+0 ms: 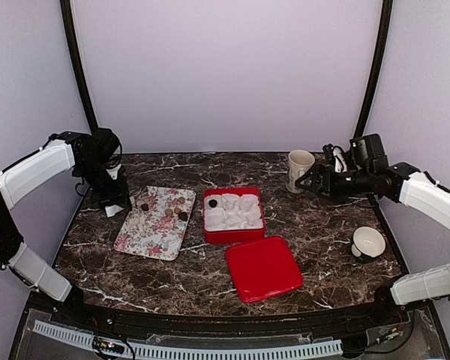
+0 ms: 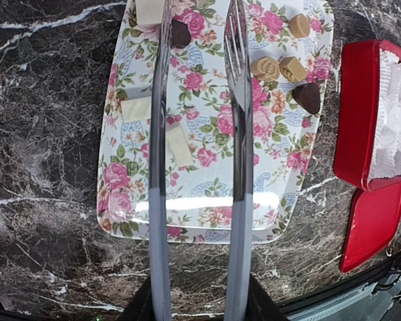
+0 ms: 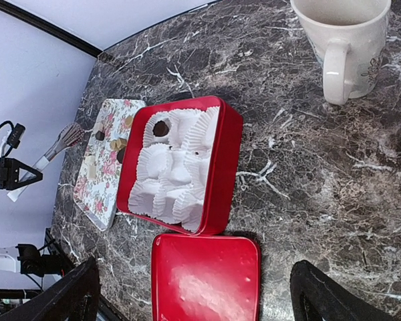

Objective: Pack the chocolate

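Note:
Several pieces of chocolate, tan, dark and white, lie on a floral tray; from above they show at the tray's far end. One dark chocolate sits in a paper cup in the open red box. My left gripper holds metal tongs, hovering over the tray's left far corner. The tong blades stand apart over the tray. A dark piece lies beside the left blade's tip. My right gripper hangs open near the mug, holding nothing.
The red lid lies flat in front of the box. A cream mug stands at the back right, just left of the right gripper. A small white cup sits near the right edge.

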`<state>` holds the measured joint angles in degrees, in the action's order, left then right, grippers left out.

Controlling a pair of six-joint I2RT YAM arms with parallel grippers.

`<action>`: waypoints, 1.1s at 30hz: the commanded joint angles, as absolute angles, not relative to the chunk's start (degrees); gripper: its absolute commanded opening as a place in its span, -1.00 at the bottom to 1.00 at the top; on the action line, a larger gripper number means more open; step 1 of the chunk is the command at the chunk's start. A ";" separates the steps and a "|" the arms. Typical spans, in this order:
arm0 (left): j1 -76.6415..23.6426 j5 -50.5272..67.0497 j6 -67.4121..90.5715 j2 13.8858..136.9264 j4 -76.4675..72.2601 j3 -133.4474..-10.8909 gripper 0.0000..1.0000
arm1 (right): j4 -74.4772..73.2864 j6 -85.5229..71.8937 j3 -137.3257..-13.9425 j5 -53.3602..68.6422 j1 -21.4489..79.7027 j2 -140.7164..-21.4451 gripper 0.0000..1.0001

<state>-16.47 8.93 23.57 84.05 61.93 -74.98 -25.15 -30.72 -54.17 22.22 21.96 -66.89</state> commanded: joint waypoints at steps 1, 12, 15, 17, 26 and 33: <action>-15.23 9.10 22.76 82.90 59.60 -72.97 -0.27 | -22.92 -31.48 -52.70 22.54 21.63 -65.99 0.99; -14.54 8.36 20.56 88.71 57.54 -74.15 -0.23 | -22.32 -33.02 -51.50 21.82 21.62 -65.22 0.99; -14.52 6.91 19.96 89.79 57.43 -74.43 -0.23 | -22.24 -33.18 -51.52 21.85 21.62 -65.21 0.99; -14.53 6.59 19.67 90.46 57.32 -74.35 -0.22 | -22.07 -33.43 -51.45 21.87 21.67 -65.22 0.99; -14.53 6.91 18.58 92.57 56.37 -73.57 -0.22 | -22.04 -33.93 -51.28 21.77 21.62 -65.13 0.99; -14.54 7.30 18.53 92.65 56.12 -72.41 -0.22 | -22.21 -34.01 -51.49 21.84 21.67 -65.25 0.99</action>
<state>-14.87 7.25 19.25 93.27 56.18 -73.10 -23.90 -33.54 -51.57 22.17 21.96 -66.30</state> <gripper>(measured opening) 0.391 0.996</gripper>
